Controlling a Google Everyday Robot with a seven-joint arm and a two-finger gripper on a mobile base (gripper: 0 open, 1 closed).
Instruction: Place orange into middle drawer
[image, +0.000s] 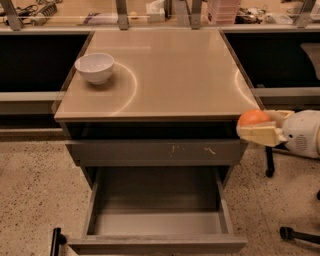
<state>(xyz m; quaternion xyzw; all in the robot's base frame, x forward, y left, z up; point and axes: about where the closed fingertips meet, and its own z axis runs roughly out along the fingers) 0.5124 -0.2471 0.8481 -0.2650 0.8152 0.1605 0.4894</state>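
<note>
My gripper (256, 128) comes in from the right edge, beside the cabinet's right front corner and just below the tabletop's level. It is shut on the orange (252, 118), a small round orange fruit between the cream-coloured fingers (260, 134). The middle drawer (157, 222) is pulled out at the bottom centre, wide and shallow with a flat grey floor and nothing in it. The orange hangs to the right of and above the drawer's right wall.
A white bowl (94, 67) sits on the beige tabletop (165, 70) at the left. A shut grey drawer front with white scratch marks (155, 151) is above the open drawer. Dark chair legs and casters (295, 234) stand on the speckled floor at the right.
</note>
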